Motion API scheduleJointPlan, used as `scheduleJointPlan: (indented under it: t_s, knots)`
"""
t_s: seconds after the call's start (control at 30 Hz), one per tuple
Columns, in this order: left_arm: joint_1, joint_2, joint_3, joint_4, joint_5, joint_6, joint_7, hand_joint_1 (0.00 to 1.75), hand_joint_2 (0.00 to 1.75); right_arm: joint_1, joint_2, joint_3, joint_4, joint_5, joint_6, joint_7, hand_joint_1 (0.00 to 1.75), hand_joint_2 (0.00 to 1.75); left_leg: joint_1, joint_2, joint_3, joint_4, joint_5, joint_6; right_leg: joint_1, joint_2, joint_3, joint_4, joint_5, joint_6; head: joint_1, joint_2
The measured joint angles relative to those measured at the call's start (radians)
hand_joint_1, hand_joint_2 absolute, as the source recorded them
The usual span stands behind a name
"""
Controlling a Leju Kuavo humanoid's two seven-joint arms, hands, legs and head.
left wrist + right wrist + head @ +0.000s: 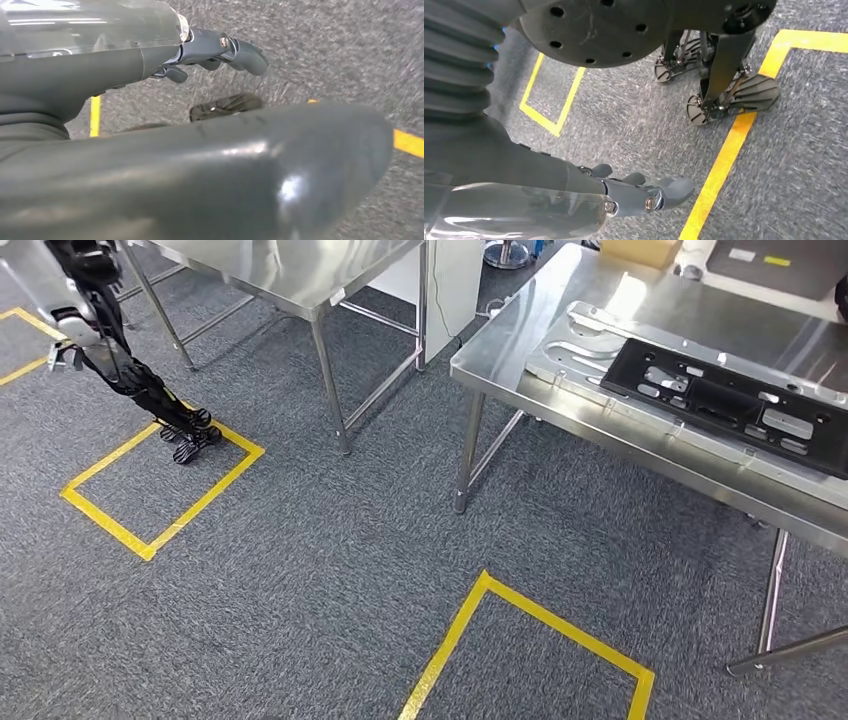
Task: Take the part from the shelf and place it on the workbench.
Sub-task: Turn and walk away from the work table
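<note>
A black flat frame-shaped part (730, 405) lies on a silver metal plate (580, 340) on the steel workbench (520, 375) at the right of the head view. My left hand (215, 52) hangs over grey carpet with its fingers stretched out and nothing in them; its thick grey thumb (225, 170) fills the near part of that view. My right hand (639, 192) also hangs above the carpet, fingers extended and apart, holding nothing.
A second steel table (300, 280) stands at the back centre. Another dark-legged robot (150, 390) stands on a yellow tape square (160, 490) at the left. A further tape square (530, 640) marks the carpet in front. A cardboard box (640, 250) sits at the workbench's far end.
</note>
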Motion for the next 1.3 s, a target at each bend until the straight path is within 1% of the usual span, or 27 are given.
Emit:
scheduleJointPlan:
  t_s: [0.03, 0.1, 0.17, 0.23, 0.27, 0.3, 0.33, 0.37, 0.4, 0.43, 0.5, 0.53, 0.6, 0.63, 0.67, 0.77, 0.8, 0.83, 0.87, 0.93, 1.0, 1.03, 1.1, 1.17, 1.23, 1.27, 1.3]
  knots:
    - [0.001, 0.0, 0.0, 0.0, 0.0, 0.0, 0.0, 0.0, 0.0, 0.0, 0.0, 0.0, 0.0, 0.0, 0.0, 0.0, 0.0, 1.75, -0.005, -0.001, 0.007, -0.019, -0.006, 0.009, 0.0, 0.0, -0.003, 0.0, 0.008, 0.007, 0.0, 0.0]
    - [0.004, 0.0, 0.0, 0.0, 0.001, 0.0, 0.0, 0.0, 0.0, 0.002, 0.0, 0.0, 0.0, 0.001, 0.0, 0.0, 0.0, 1.75, -0.007, 0.003, -0.007, -0.025, 0.009, 0.031, -0.005, 0.001, -0.01, 0.002, 0.012, 0.021, 0.0, 0.0]
    - [0.005, 0.0, 0.0, 0.0, 0.001, 0.0, 0.0, 0.0, 0.0, 0.005, 0.0, 0.0, 0.0, 0.001, 0.0, 0.0, 0.0, 1.75, -0.007, 0.008, -0.028, -0.03, 0.032, 0.051, -0.009, 0.004, -0.029, 0.049, -0.048, 0.029, 0.0, 0.0]
    - [0.005, 0.0, 0.0, 0.0, 0.001, 0.0, 0.0, 0.0, 0.0, 0.006, 0.0, 0.0, 0.0, 0.001, 0.001, -0.001, 0.0, 1.75, -0.011, 0.01, -0.055, -0.029, 0.054, 0.06, -0.009, 0.005, -0.062, 0.165, -0.152, 0.033, 0.0, 0.0]
    - [0.005, 0.0, 0.0, 0.0, 0.001, 0.0, 0.0, 0.0, 0.0, 0.006, 0.0, 0.0, 0.0, 0.001, 0.002, -0.001, 0.0, 1.75, -0.014, 0.011, -0.07, -0.028, 0.065, 0.061, -0.009, 0.005, -0.074, 0.226, -0.184, 0.033, 0.0, 0.0]
    - [0.005, 0.0, 0.0, 0.0, 0.001, 0.0, 0.0, 0.0, 0.0, 0.006, 0.0, 0.0, 0.0, 0.001, 0.002, -0.001, 0.0, 1.75, -0.016, 0.012, -0.086, -0.026, 0.075, 0.061, -0.009, 0.005, -0.076, 0.27, -0.193, 0.033, 0.0, 0.0]
    - [0.005, 0.0, 0.0, 0.0, 0.001, 0.0, 0.0, 0.0, 0.0, 0.006, 0.0, 0.0, 0.0, 0.002, 0.002, 0.0, 0.0, 1.75, -0.018, 0.013, -0.101, -0.022, 0.085, 0.061, -0.009, 0.005, -0.065, 0.284, -0.179, 0.032, 0.0, 0.0]
    - [0.004, 0.0, 0.0, 0.0, 0.001, 0.0, 0.0, 0.0, 0.0, 0.006, 0.0, 0.0, 0.0, 0.003, 0.002, 0.0, 0.0, 1.75, -0.019, 0.013, -0.116, -0.018, 0.093, 0.059, -0.008, 0.005, -0.037, 0.266, -0.149, 0.031, 0.0, 0.0]
    - [0.004, 0.0, 0.0, 0.0, 0.001, 0.0, 0.0, 0.0, 0.0, 0.005, 0.0, 0.0, 0.0, 0.004, 0.002, 0.001, 0.0, 1.75, -0.02, 0.014, -0.13, -0.012, 0.1, 0.058, -0.007, 0.005, 0.01, 0.214, -0.117, 0.027, 0.0, 0.0]
    - [0.004, 0.0, 0.0, 0.0, 0.002, 0.0, 0.0, 0.0, 0.0, 0.005, 0.0, 0.0, 0.0, 0.005, 0.002, 0.003, 0.0, 1.75, -0.02, 0.014, -0.142, -0.007, 0.106, 0.055, -0.005, 0.005, 0.062, 0.143, -0.105, 0.022, 0.0, 0.0]
    - [0.003, -0.001, 0.0, 0.0, 0.002, 0.0, 0.0, 0.0, 0.0, 0.002, -0.001, 0.0, 0.0, 0.008, 0.002, 0.006, 0.0, 1.75, -0.021, 0.014, -0.157, 0.002, 0.118, 0.045, 0.001, 0.005, 0.149, 0.008, -0.114, 0.01, 0.0, 0.0]
    - [0.003, -0.001, 0.0, 0.0, 0.003, 0.0, 0.0, 0.0, 0.0, 0.001, -0.001, 0.0, 0.0, 0.01, 0.002, 0.007, 0.0, 1.75, -0.021, 0.015, -0.161, 0.003, 0.125, 0.039, 0.005, 0.005, 0.165, -0.026, -0.129, 0.005, 0.0, 0.0]
    - [0.004, 0.0, 0.0, 0.0, 0.006, 0.0, 0.0, 0.0, 0.0, 0.001, -0.001, 0.001, 0.0, 0.013, 0.002, 0.009, 0.0, 1.75, -0.02, 0.015, -0.169, 0.003, 0.139, 0.027, 0.004, 0.004, 0.164, -0.047, -0.126, -0.006, 0.0, 0.0]
    - [0.005, 0.0, 0.0, 0.0, 0.009, 0.0, 0.0, 0.0, 0.0, 0.001, -0.001, 0.001, 0.0, 0.015, 0.002, 0.009, 0.0, 1.75, -0.02, 0.013, -0.175, 0.009, 0.132, 0.02, 0.002, 0.003, 0.158, -0.052, -0.118, -0.012, 0.0, 0.0]
    - [0.007, 0.0, 0.0, 0.0, 0.011, 0.0, 0.0, 0.0, 0.0, 0.002, 0.0, 0.001, 0.0, 0.016, 0.002, 0.01, 0.0, 1.75, -0.019, 0.011, -0.184, 0.03, 0.107, 0.015, 0.0, 0.0, 0.151, -0.055, -0.107, -0.02, 0.0, 0.0]
    - [0.011, 0.001, 0.0, 0.0, 0.015, 0.0, 0.0, 0.0, 0.0, 0.002, 0.0, 0.002, 0.0, 0.018, 0.002, 0.01, 0.0, 1.75, -0.013, 0.007, -0.232, 0.197, -0.027, 0.003, 0.001, -0.004, 0.117, -0.052, -0.081, -0.033, 0.0, 0.0]
    - [0.012, 0.001, 0.0, 0.0, 0.017, 0.0, 0.0, 0.0, 0.0, 0.002, 0.0, 0.002, 0.0, 0.019, 0.002, 0.01, 0.0, 1.75, -0.011, 0.007, -0.242, 0.253, -0.047, 0.0, 0.002, -0.005, 0.103, -0.047, -0.074, -0.034, 0.0, 0.0]
    - [0.012, 0.001, 0.0, 0.0, 0.018, 0.0, 0.0, 0.0, 0.0, 0.002, 0.0, 0.003, 0.0, 0.02, 0.002, 0.011, 0.0, 1.75, -0.01, 0.007, -0.239, 0.283, -0.045, -0.002, 0.003, -0.005, 0.089, -0.042, -0.066, -0.033, 0.0, 0.0]
    - [0.013, 0.001, 0.0, 0.0, 0.02, 0.0, 0.0, 0.0, 0.0, 0.002, 0.0, 0.003, 0.0, 0.02, 0.002, 0.011, 0.0, 1.75, -0.008, 0.007, -0.219, 0.278, -0.023, -0.004, 0.003, -0.005, 0.075, -0.036, -0.06, -0.031, 0.0, 0.0]
    - [0.013, 0.001, 0.0, 0.0, 0.022, 0.0, 0.0, 0.0, 0.0, 0.002, 0.0, 0.004, 0.0, 0.02, 0.002, 0.013, 0.0, 1.75, -0.006, 0.007, -0.13, 0.169, 0.024, -0.001, 0.003, -0.004, 0.05, -0.021, -0.05, -0.025, 0.0, 0.0]
    - [0.012, 0.001, 0.0, 0.0, 0.024, 0.0, -0.001, 0.0, 0.0, 0.002, 0.0, 0.005, 0.0, 0.02, 0.002, 0.013, 0.0, 1.75, -0.01, 0.005, -0.04, 0.034, 0.022, 0.007, 0.004, -0.005, 0.033, -0.008, -0.042, -0.015, 0.0, 0.0]
    - [0.011, 0.001, 0.0, 0.0, 0.025, 0.0, -0.001, 0.0, 0.0, 0.002, 0.0, 0.006, 0.0, 0.02, 0.002, 0.013, 0.0, 1.75, -0.013, 0.005, -0.019, -0.003, 0.013, 0.013, 0.004, -0.005, 0.028, -0.005, -0.036, -0.009, 0.0, 0.0]
    - [0.013, 0.001, 0.0, 0.0, 0.025, 0.0, -0.002, 0.0, 0.0, 0.002, 0.0, 0.006, 0.0, 0.02, 0.002, 0.013, 0.0, 0.87, -0.016, 0.006, -0.021, -0.023, 0.015, 0.027, 0.003, -0.006, 0.021, -0.003, -0.024, 0.003, 0.0, 0.0]
    - [0.015, 0.001, 0.0, 0.0, 0.025, 0.0, -0.002, 0.0, 0.0, 0.002, 0.0, 0.006, 0.0, 0.02, 0.002, 0.013, 0.0, 0.0, -0.012, 0.009, -0.035, -0.029, 0.033, 0.046, 0.001, -0.002, 0.008, 0.022, -0.052, 0.012, 0.0, 0.0]
    - [0.014, 0.001, 0.0, 0.0, 0.026, 0.0, -0.002, 0.0, 0.0, 0.003, -0.001, 0.006, 0.0, 0.019, 0.002, 0.013, 0.0, 0.0, -0.011, 0.012, -0.055, -0.033, 0.052, 0.059, -0.002, 0.003, -0.025, 0.115, -0.138, 0.018, 0.0, 0.0]
    - [0.014, 0.002, 0.0, 0.0, 0.026, 0.0, -0.002, 0.0, 0.0, 0.004, -0.001, 0.006, 0.0, 0.019, 0.002, 0.013, 0.0, 0.0, -0.011, 0.012, -0.066, -0.032, 0.061, 0.061, -0.003, 0.004, -0.045, 0.18, -0.182, 0.02, 0.0, 0.0]
    - [0.015, 0.002, 0.0, 0.0, 0.026, 0.0, -0.002, 0.0, 0.0, 0.004, -0.001, 0.006, 0.0, 0.019, 0.002, 0.013, 0.0, 0.0, -0.012, 0.013, -0.078, -0.031, 0.07, 0.06, -0.004, 0.005, -0.058, 0.237, -0.207, 0.023, 0.0, 0.0]
